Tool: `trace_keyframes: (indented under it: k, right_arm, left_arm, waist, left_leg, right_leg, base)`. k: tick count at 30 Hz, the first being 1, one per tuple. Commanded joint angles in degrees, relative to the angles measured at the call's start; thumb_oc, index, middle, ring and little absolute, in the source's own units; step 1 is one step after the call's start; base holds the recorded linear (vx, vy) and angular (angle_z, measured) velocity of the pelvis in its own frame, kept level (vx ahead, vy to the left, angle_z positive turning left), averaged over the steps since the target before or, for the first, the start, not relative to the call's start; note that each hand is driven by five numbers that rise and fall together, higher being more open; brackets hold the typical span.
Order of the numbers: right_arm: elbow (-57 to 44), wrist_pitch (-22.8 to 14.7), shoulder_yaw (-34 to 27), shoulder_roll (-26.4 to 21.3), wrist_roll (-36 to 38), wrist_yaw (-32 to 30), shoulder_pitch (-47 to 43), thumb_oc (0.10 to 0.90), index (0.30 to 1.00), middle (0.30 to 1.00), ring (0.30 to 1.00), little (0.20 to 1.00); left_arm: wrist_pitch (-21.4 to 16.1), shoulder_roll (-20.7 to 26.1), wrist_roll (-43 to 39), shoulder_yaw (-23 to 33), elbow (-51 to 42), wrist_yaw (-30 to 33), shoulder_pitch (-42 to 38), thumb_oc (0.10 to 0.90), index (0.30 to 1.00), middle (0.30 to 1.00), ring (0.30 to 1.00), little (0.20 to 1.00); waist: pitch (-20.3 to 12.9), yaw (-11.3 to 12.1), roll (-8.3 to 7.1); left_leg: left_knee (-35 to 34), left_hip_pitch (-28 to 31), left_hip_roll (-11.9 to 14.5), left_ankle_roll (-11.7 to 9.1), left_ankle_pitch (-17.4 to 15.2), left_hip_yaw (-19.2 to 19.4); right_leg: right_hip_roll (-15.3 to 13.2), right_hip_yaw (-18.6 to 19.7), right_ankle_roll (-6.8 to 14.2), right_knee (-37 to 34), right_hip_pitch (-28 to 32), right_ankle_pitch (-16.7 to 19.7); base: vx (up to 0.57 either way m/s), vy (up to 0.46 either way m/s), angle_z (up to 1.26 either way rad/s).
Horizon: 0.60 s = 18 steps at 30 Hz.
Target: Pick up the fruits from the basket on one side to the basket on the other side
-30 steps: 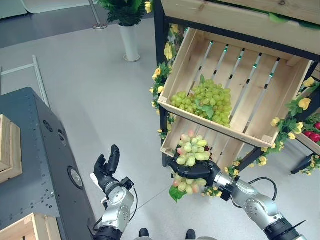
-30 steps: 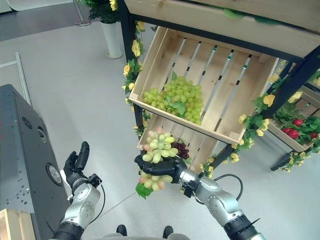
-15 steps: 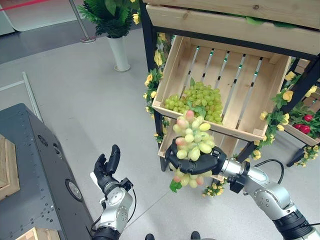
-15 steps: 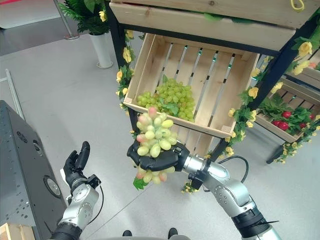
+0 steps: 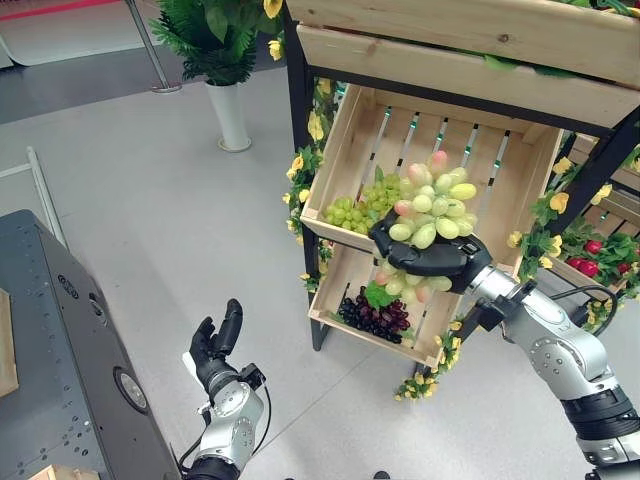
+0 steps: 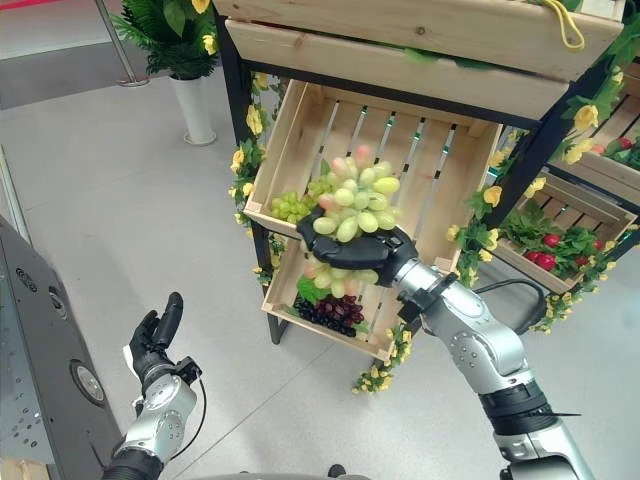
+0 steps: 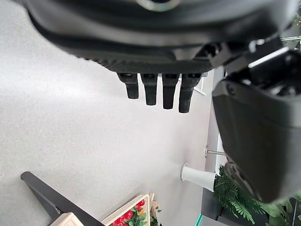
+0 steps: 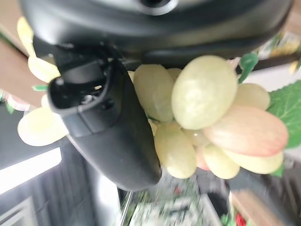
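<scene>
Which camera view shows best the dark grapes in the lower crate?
The left eye view: the dark grapes lie in plain sight in the lower crate, below the bunch held by the right hand. The right eye view shows them too. I cannot find them in the wrist views.

Pale, unvarnished slatted wood with visible grain is seen on the upper crate (image 5: 520,190) and the lower crate (image 5: 345,275), both carried on a matt black metal frame (image 5: 298,120). Glossy, waxy-smooth green and pink skins are shown by the grape bunch (image 5: 432,208), which is gripped in the right hand (image 5: 425,258) of matt dark plastic, while a duller, darker sheen is given off by the purple grapes (image 5: 372,316). A smooth, faintly speckled grey finish is presented by the floor (image 5: 150,200), and the white vase (image 5: 229,115) looks smooth and satin.
</scene>
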Motion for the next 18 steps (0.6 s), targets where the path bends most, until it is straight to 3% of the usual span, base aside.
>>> trace_keyframes:
  k: [1,11,15,18]
  right_arm:
    - [3.6,-7.8,-7.0,-2.1,-0.7,-3.6,-10.9,0.4,0.3,0.3,0.3,0.3]
    - [19.9,-5.7,-4.1,-9.8,1.4,-5.8,-20.3,0.4,0.3,0.3,0.3,0.3]
    - [30.1,-4.3,-0.8,-14.1,3.4,-8.7,-28.4,0.4,0.3,0.3,0.3,0.3]
    - [33.3,-4.2,0.0,-14.6,4.1,-9.9,-31.1,0.4,0.3,0.3,0.3,0.3]
  left_arm:
    - [-4.1,3.8,4.4,-1.3,0.6,-0.5,-6.1,0.8,0.9,0.9,0.9,0.9]
    - [-3.7,5.1,3.7,-2.3,-0.9,-1.5,-5.9,0.8,0.9,0.9,0.9,0.9]
    - [-3.2,6.0,3.1,-3.1,-1.5,-2.1,-5.7,0.8,0.9,0.9,0.9,0.9]
    - [-3.1,6.4,2.9,-3.6,-1.7,-2.3,-5.3,0.8,0.9,0.9,0.9,0.9]
  waist:
    - [-3.4,0.6,-1.58]
    - [-3.4,3.1,-2.65]
    - [-3.5,4.5,-2.98]
    - [-3.5,5.1,-3.04]
  left_leg:
    - [0.1,1.1,-3.8,1.9,-8.9,-0.5]
    - [0.1,1.4,-3.7,1.6,-9.0,-1.7]
    - [0.1,1.7,-3.9,1.5,-9.1,-2.6]
    - [0.1,1.8,-3.9,1.5,-9.1,-3.0]
  right_leg:
    - [0.4,-1.7,-1.2,0.1,1.9,-3.6]
    - [0.3,-3.9,-1.5,0.1,3.0,-4.0]
    - [0.2,-5.0,-1.8,0.1,3.8,-4.2]
    - [0.3,-5.4,-1.9,0.1,4.1,-4.3]
  base:
    - [0.0,0.0,0.0]
    - [-0.02,0.005,0.03]
    - [0.0,0.011,0.08]
    - [0.02,0.01,0.15]
